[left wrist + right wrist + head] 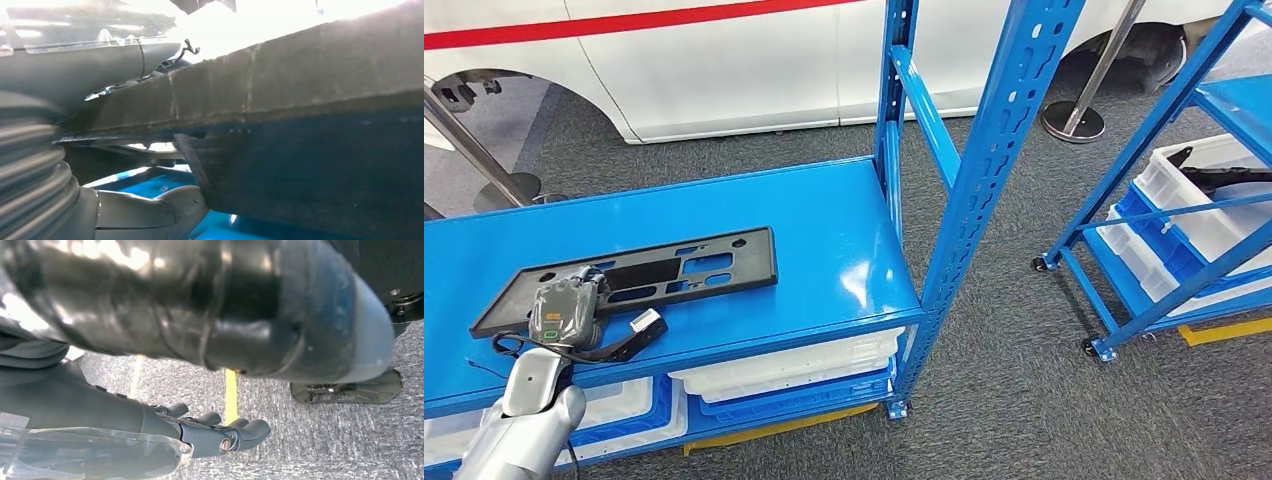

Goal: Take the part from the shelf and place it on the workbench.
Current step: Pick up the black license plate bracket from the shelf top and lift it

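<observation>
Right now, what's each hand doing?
Left hand: gripping the black part on the blue shelf.
Right hand: holding nothing, fingers loosely curled.

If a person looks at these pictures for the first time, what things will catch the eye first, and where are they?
First comes the long black part, lying flat on the blue shelf, toward its left front. The left hand rests on the part's near end, with its thumb under the edge. Behind the shelf stands a white car with a red stripe, and at the right a second blue rack holds white bins.
</observation>
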Controlling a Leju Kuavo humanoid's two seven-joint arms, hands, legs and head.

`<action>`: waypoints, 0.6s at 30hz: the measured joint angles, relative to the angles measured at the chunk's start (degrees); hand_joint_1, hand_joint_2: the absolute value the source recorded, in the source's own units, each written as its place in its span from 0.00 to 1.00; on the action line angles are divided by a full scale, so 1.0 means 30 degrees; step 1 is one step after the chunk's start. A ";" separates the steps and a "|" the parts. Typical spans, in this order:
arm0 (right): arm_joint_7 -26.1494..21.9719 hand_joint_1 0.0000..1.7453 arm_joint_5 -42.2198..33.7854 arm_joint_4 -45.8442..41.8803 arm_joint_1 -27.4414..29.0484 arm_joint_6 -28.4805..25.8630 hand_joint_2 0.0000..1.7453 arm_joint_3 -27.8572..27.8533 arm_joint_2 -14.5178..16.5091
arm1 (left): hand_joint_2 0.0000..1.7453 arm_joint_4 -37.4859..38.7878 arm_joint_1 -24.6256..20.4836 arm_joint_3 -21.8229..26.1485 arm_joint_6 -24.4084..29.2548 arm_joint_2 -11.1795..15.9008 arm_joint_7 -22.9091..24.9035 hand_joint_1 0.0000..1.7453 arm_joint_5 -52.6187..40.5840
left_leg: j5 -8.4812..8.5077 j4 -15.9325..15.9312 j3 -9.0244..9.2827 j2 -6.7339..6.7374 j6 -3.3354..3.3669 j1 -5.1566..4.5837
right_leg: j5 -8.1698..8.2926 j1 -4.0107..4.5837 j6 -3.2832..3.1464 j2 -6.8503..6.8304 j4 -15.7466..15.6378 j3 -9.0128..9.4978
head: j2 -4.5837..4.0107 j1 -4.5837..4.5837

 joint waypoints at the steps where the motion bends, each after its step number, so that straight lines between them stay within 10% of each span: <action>1: 0.0002 0.00 0.0002 0.0000 -0.0001 -0.0004 0.00 -0.0002 0.0000 | 1.00 0.0002 -0.0018 0.0000 0.0000 0.0002 -0.0013 1.00 0.0027 | 0.0000 0.0000 0.0000 0.0001 0.0000 0.0000 | 0.0000 0.0000 0.0000 0.0001 0.0000 0.0001 | 0.0002 0.0000; 18: 0.0035 0.00 0.0029 0.0000 -0.0002 -0.0013 0.00 -0.0027 0.0000 | 1.00 0.0301 -0.0239 0.0000 0.0000 0.0002 -0.0113 1.00 0.0082 | 0.0000 0.0000 0.0008 -0.0001 0.0000 0.0000 | 0.0000 -0.0001 0.0000 -0.0001 0.0000 0.0008 | 0.0000 0.0000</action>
